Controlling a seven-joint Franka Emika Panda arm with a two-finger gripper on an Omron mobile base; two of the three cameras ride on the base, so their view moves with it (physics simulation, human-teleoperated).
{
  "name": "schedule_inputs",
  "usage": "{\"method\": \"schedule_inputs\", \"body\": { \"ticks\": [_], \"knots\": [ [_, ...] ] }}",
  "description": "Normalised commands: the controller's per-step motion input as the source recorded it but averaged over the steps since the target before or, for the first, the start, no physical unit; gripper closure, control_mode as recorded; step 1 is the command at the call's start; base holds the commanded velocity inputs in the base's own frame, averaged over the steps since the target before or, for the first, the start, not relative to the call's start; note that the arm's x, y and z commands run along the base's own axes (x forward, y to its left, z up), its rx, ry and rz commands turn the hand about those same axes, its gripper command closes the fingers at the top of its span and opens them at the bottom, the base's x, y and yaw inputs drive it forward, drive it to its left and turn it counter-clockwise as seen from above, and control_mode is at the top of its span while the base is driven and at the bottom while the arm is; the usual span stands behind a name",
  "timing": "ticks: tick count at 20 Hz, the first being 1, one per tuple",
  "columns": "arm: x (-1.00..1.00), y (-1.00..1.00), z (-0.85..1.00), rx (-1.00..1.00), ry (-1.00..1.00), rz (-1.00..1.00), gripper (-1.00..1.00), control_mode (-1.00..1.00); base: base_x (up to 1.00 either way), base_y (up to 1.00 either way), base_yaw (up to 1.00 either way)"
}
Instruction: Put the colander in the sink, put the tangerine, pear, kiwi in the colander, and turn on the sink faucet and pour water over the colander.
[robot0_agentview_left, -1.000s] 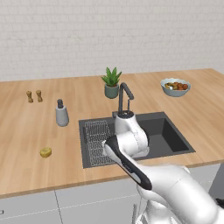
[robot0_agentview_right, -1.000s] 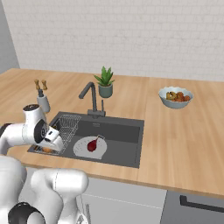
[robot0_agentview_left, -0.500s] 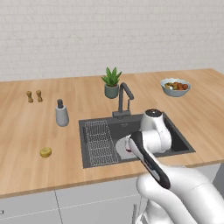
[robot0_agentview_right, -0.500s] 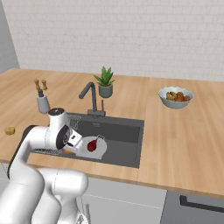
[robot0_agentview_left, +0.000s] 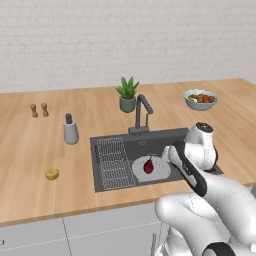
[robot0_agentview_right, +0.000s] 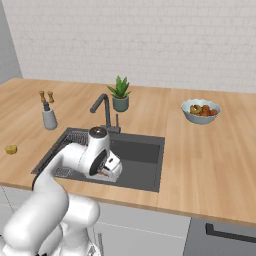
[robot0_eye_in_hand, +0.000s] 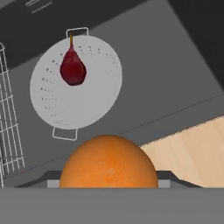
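Between the jaws: the gripper (robot0_eye_in_hand: 109, 186) is partly closed around the tangerine (robot0_eye_in_hand: 109, 162), which sits low in your hand view.
Just changed: the arm has swung from the wire-rack side across the sink (robot0_agentview_left: 200, 140) toward its right end, carrying the fruit with it.
Meaning for you: the tangerine is over the basin but off to the side of the colander (robot0_eye_in_hand: 76, 82), so you likely need to bring it back above the bowl before letting go.
Already in place: a dark red pear (robot0_eye_in_hand: 72, 68) lies inside the colander.
View difference: your left base view shows the faucet (robot0_agentview_left: 141, 114) behind the basin, with no water running; the hand view gives you the fruit in the grip.
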Motion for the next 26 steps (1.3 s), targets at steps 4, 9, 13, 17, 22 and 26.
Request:
{"method": "schedule_inputs", "body": {
  "ticks": [4, 9, 13, 17, 22, 26],
  "knots": [
    [0.48, -0.50, 0.00, 0.22, 0.00, 0.00, 1.00, -1.00, 0.00, 0.00, 0.00],
    [0.70, -0.01, 0.00, 0.18, 0.04, 0.00, 1.00, -1.00, 0.00, 0.00, 0.00],
    [0.57, 0.00, -0.06, 0.19, 0.08, 0.00, 1.00, -1.00, 0.00, 0.00, 0.00],
    [0.58, 0.00, -0.15, 0.09, 0.11, 0.00, 1.00, -1.00, 0.00, 0.00, 0.00],
    [0.46, 0.11, -0.24, 0.00, 0.13, 0.00, 1.00, -1.00, 0.00, 0.00, 0.00],
    [0.42, 0.17, -0.33, 0.00, 0.11, 0.00, 1.00, -1.00, 0.00, 0.00, 0.00]
  ]
}}
